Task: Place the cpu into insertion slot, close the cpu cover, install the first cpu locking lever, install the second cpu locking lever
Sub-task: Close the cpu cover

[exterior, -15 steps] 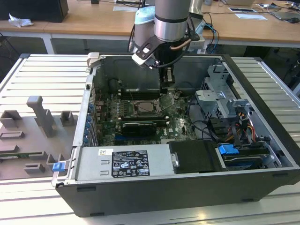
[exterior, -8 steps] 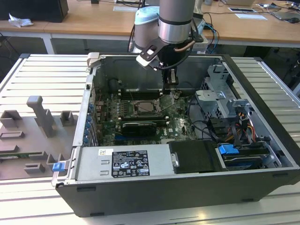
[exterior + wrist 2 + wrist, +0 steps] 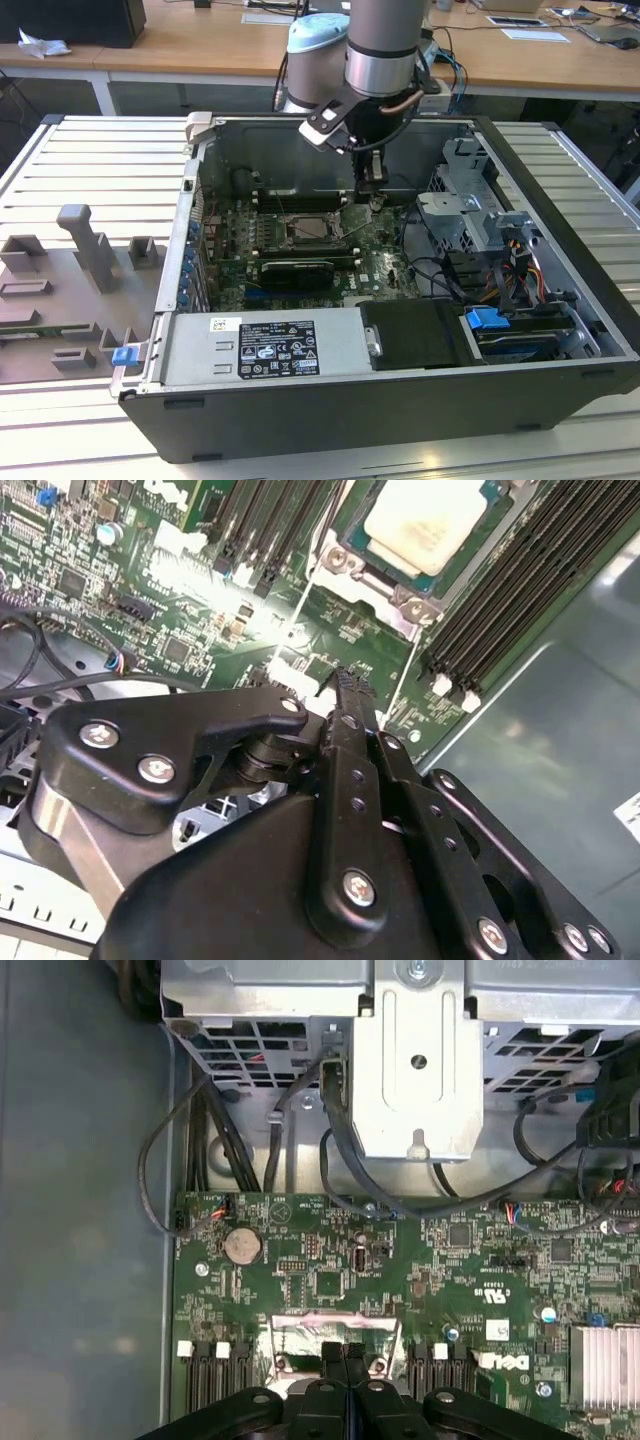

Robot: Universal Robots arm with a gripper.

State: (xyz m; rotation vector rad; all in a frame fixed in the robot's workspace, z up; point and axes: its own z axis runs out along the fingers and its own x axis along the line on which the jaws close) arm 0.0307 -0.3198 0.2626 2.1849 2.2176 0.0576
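One clenched pincer (image 3: 372,197) hangs in the computer case (image 3: 300,415) — ribbed metal table (image 3: 90,160) below, wooden desks (image 3: 220,45) behind.

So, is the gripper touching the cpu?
Apart. In the second wrist view, bare green board lies between the gripper and the cpu.

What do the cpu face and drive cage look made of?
The cpu: pale matte metal lid, probably; soft sheen, green board rim. The drive cage: bare silvery sheet metal, likely steel; folded edges, punched holes.
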